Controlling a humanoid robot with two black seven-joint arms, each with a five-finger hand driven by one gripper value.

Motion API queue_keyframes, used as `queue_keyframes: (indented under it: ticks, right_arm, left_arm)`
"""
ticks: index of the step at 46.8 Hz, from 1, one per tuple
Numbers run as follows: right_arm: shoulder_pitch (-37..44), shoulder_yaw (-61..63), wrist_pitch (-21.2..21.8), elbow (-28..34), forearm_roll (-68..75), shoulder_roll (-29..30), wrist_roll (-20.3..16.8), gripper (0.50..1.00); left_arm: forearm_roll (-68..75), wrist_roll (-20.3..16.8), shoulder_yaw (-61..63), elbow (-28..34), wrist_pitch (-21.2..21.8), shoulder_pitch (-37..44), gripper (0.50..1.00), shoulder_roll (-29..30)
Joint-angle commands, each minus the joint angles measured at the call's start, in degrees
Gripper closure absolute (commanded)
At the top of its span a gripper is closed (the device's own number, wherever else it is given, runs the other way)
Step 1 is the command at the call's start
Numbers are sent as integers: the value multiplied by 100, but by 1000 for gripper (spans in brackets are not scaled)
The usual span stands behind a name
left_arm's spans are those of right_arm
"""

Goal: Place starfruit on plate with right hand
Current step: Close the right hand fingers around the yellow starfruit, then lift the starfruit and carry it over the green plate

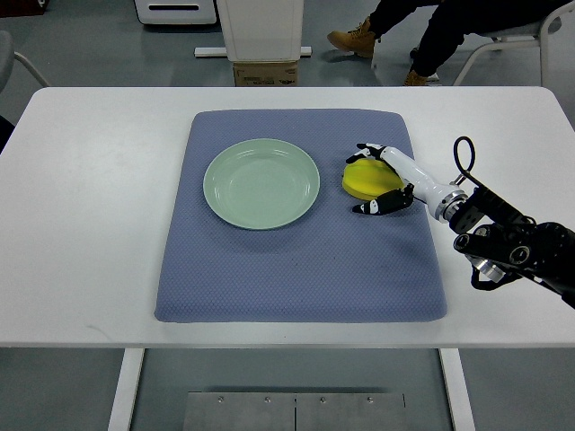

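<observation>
Top view: the right hand (382, 180), white with black fingertips, is cupped around the yellow starfruit (367, 179) on the blue-grey cloth mat (296, 269).

Its arm comes in from the right edge, dark and jointed, and runs up and to the left over the white table (90, 224) to a white wrist. The fingers (367, 150) curve over the far side of the fruit and the thumb (377, 206) lies along its near side, so the hand is partly closed with the fruit between them; whether the fruit is lifted from the mat cannot be told. One starfruit is seen, lying just to the right of the one round pale green plate (261, 183), close to its rim but not touching it. One mat covers the middle of the table. At the top edge a person's legs and tan boots (352, 39) show beside a chair.
</observation>
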Motion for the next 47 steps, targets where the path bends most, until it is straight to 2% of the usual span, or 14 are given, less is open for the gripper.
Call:
queue_keyframes:
  ticks: [1,3,6,9,10,21,42,47]
  right_arm:
    - [18,-111,0,-61,10,47,11,663]
    - [18,-112,0,-87,10,65,11,720]
    - [27,-85,0,-140,36,74,2,877]
    - [36,-94,0,-140,159,74,-7,981]
    - [44,-94,0,-140,229,74,-15,1000]
    - [167,-85,440,-87,651,82,-156,1000]
    - [492,20,510,-26,959,74,-77,1000]
    - [589,424,703,27,959,21,-77,1000]
  left_arm:
    - [-2,0,0,0,1,-1,500,0]
    - [-2,0,0,0,1,-1,500,0]
    - [-2,0,0,0,1,-1,500,0]
    - [-2,-9,0,0,1,-1,500,0]
    - [-2,0,0,0,1,-1,500,0]
    - [-2,0,0,0,1,-1,500,0]
    - [7,0,0,0,1,-1,500,0]
    - [7,0,0,0,1,-1,500,0]
